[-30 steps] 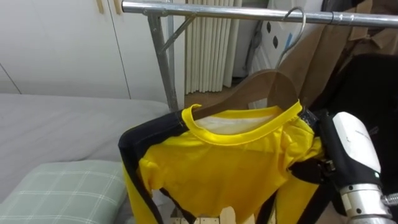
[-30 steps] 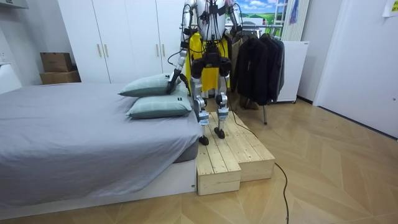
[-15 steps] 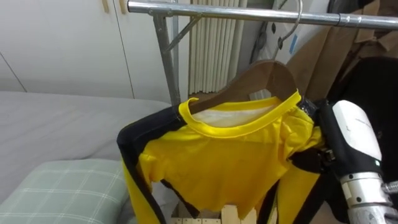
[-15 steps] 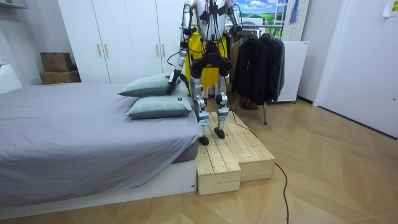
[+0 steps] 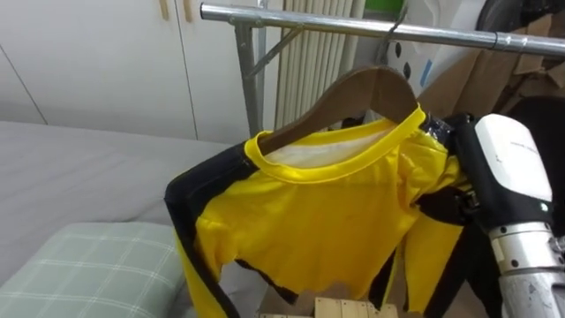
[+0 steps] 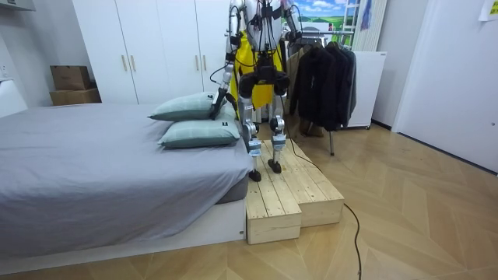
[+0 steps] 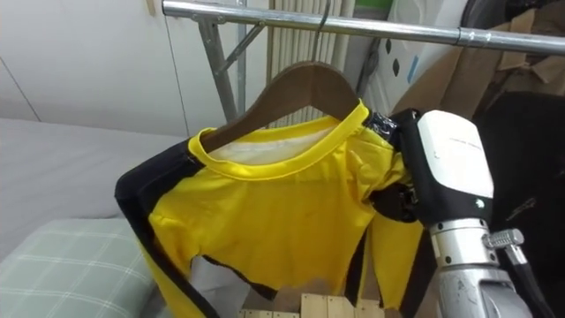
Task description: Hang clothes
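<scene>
Yellow shirt (image 5: pixel 318 221) on wooden hanger (image 5: pixel 353 94), right end raised

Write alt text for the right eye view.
A yellow shirt with black trim hangs on a wooden hanger, its hook up at a metal rail. The robot's right arm is beside it on the right; a checked pillow lies lower left.

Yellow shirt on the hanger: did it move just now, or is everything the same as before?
The brown wooden hanger carrying the yellow shirt with black sleeves went up, closer to the silver metal rail. The right hand rose with it and stayed at the shirt's shoulder. The view itself shifted a little too. The green checked pillow stayed put, and the robot stands on the wooden platform as before.
</scene>
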Robot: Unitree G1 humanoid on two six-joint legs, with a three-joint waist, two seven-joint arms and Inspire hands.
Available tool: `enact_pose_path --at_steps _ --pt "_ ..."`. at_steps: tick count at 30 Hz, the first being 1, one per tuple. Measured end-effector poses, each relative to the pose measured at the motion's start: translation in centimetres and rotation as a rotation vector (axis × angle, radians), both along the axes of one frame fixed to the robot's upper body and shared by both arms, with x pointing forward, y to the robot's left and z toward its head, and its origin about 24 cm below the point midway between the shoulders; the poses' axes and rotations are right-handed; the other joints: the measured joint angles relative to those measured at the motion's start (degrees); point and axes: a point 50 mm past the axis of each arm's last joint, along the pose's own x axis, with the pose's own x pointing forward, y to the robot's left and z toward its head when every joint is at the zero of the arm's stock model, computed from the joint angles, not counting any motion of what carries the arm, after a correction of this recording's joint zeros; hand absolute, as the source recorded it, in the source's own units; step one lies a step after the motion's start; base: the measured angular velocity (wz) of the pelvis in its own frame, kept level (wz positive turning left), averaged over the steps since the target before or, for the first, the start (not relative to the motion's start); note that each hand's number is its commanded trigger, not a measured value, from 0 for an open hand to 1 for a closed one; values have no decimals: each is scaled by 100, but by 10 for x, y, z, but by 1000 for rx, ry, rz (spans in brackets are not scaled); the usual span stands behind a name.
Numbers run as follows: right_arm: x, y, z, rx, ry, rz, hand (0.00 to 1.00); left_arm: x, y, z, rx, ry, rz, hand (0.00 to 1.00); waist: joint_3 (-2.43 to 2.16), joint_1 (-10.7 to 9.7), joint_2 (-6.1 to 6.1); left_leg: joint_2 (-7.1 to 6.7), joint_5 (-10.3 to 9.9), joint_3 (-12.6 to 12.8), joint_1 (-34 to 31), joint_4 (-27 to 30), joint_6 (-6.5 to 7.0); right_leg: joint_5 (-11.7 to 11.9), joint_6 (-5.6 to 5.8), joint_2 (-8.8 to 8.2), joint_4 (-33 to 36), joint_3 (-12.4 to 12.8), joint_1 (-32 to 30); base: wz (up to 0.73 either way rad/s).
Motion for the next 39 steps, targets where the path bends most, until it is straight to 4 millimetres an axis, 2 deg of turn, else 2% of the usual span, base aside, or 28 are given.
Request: enact_pose_path --at_steps 3,20,25,29,32,39 --pt "1 -1 -2 12 11 -6 100 0 0 0 0 -3 -2 0 0 32 -3 0 0 -41 5 -2 0 -4 -2 -12 -11 -109 26 8" --pt "12 -15 -37 170 209 -27 100 1 1 1 7 12 -63 0 3 155 -26 -9 0 -84 8 -7 0 -11 -3 -15 -89 -111 67 0" --pt "15 -18 -36 216 245 4 100 2 1 1 8 4 -64 0 17 217 -59 -1 -1 -93 -4 -9 0 -21 -8 -17 -91 -125 59 0" --pt "31 -24 -33 323 284 39 100 6 1 1 10 -12 -71 0 17 322 -59 -4 -1 -242 -1 -10 0 -22 -11 -29 -94 -204 76 5" --pt "36 -22 -31 365 301 70 100 8 1 1 10 -24 -72 0 17 359 -54 -6 0 -312 -19 -7 -2 -30 -24 -37 -98 -273 83 11" --pt "42 -30 -48 506 389 58 100 13 2 3 16 -61 -72 0 15 553 -55 -5 3 -342 -28 16 -2 -30 -24 -42 -98 -287 97 2"
